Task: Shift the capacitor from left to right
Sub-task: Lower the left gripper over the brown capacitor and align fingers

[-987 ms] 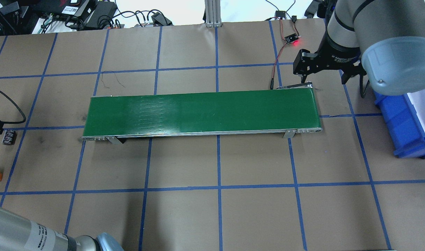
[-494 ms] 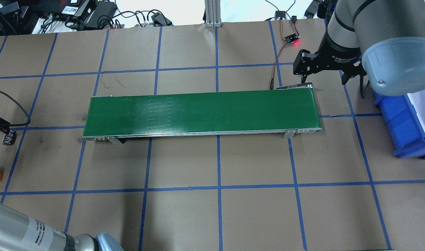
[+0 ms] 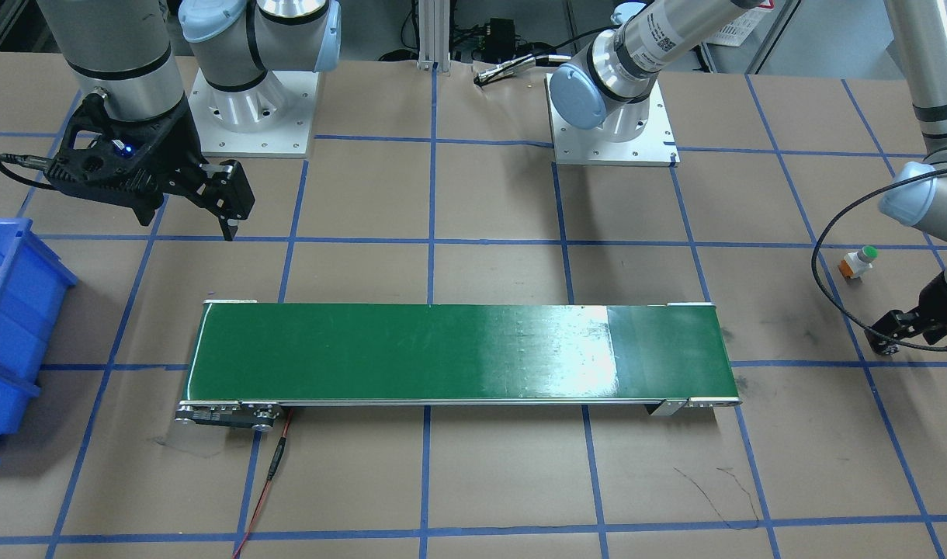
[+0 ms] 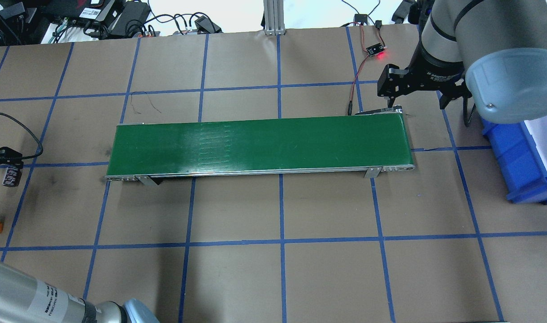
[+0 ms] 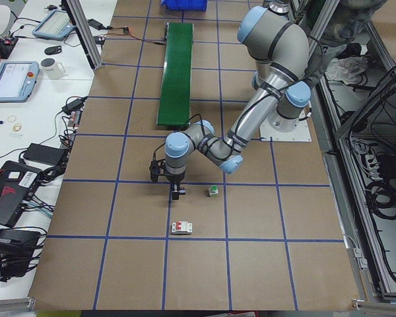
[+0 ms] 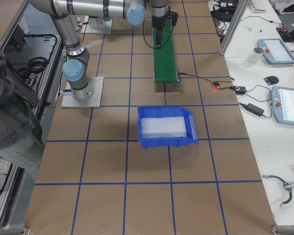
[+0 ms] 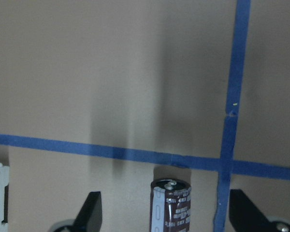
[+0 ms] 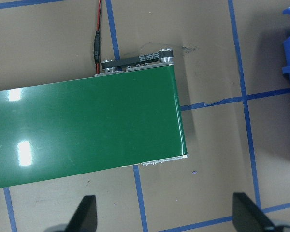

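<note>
The capacitor (image 7: 170, 205), a dark brown cylinder with pale printing, lies on the brown paper at the table's far left (image 4: 11, 176). In the left wrist view it sits between the two fingers of my left gripper (image 7: 166, 215). The jaws stand wide open and touch nothing. This gripper also shows in the front-facing view (image 3: 920, 328) and in the exterior left view (image 5: 168, 179). My right gripper (image 4: 413, 92) is open and empty. It hovers over the right end of the green conveyor belt (image 4: 260, 144), which also shows in the right wrist view (image 8: 82, 130).
An orange-and-white button with a green cap (image 3: 859, 262) and a white boxy part (image 5: 181, 228) lie near the capacitor. A blue bin (image 4: 520, 157) stands right of the belt. A small board with a red light (image 4: 375, 50) and its wires lie behind the belt's right end.
My left gripper's black wrist part has moved in from the left edge, over the capacitor. The capacitor has not moved. The belt's sheen has shifted right. The right arm is still.
</note>
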Tool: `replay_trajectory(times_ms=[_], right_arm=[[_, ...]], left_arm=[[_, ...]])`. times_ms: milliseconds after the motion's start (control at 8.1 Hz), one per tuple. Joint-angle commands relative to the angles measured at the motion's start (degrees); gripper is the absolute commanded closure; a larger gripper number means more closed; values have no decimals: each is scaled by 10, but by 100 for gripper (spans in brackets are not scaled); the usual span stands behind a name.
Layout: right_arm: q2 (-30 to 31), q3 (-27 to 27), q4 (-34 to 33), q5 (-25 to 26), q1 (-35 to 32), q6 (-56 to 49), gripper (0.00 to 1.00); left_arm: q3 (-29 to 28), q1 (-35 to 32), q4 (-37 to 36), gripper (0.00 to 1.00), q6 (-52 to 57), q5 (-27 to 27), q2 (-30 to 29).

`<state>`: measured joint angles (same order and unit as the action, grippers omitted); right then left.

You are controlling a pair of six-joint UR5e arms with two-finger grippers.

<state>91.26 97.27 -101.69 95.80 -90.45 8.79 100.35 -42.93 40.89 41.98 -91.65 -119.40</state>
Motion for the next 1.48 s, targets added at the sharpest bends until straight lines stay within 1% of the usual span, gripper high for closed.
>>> replay_trajectory(times_ms=[0, 123, 247, 494, 617, 740, 864, 1111, 1234, 1357], right_arm=[[1, 0, 0, 0, -1, 0, 0], [1, 0, 0, 0, -1, 0, 0], [1, 0, 0, 0, 0, 0, 0], [1, 0, 0, -1, -1, 0, 0], [1, 0, 0, 0, 0, 0, 0], [1, 0, 0, -1, -1, 0, 0], [0, 0, 0, 0, 0, 0, 0], [1, 0, 0, 0, 0, 0, 0], [1, 0, 0, 0, 0, 0, 0], [1, 0, 0, 0, -1, 0, 0]], left_arm=[[1, 1, -1, 16, -1, 11, -7], [2, 1, -1, 20, -1, 10, -12], [5, 1, 0, 20, 6, 4, -12], [29, 2, 1, 16, 25, -6, -11], [39, 2, 1, 15, 28, -49, -9], [41, 2, 1, 15, 42, -64, -9], [42, 2, 2, 15, 71, -66, -9], [40, 3, 7, 14, 79, -71, -7], [36, 4, 43, 13, 79, -105, -5], [34, 4, 91, 13, 76, -124, 1]])
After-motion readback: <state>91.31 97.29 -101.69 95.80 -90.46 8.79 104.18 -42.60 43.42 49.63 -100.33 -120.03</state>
